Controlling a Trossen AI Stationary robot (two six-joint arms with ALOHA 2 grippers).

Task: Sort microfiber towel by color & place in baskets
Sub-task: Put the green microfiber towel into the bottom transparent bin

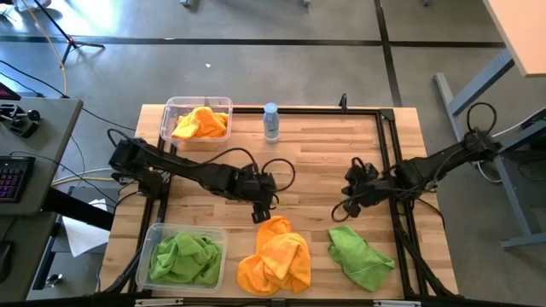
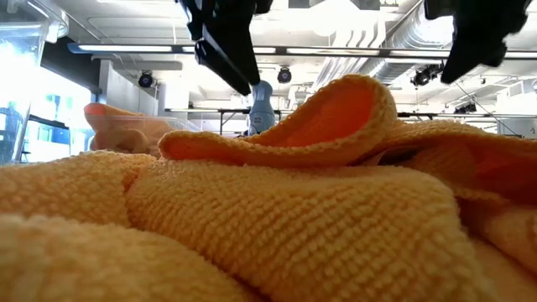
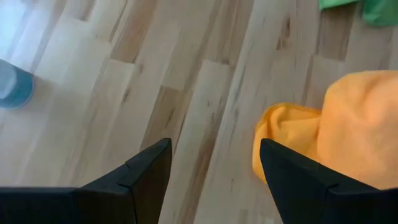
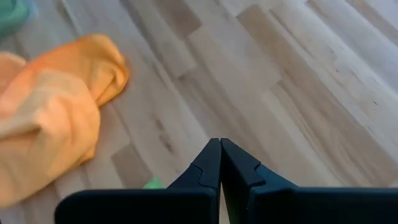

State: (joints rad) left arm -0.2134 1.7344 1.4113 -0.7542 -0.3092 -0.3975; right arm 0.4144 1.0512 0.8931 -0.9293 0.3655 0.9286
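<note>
Orange towel [image 2: 277, 218], left tool [image 1: 261, 211] spread above

Fuzzy looped orange cloth [image 2: 277, 226], smooth pale wood table [image 1: 316, 153], clear plastic bins [image 1: 171, 107]

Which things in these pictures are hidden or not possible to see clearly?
- Low view: the orange towel fills the lower half of the frame and hides the table and the green towels.
- Low view: the frame's top edge cuts off both grippers.
- High view: the water bottle label is too small to read.
</note>
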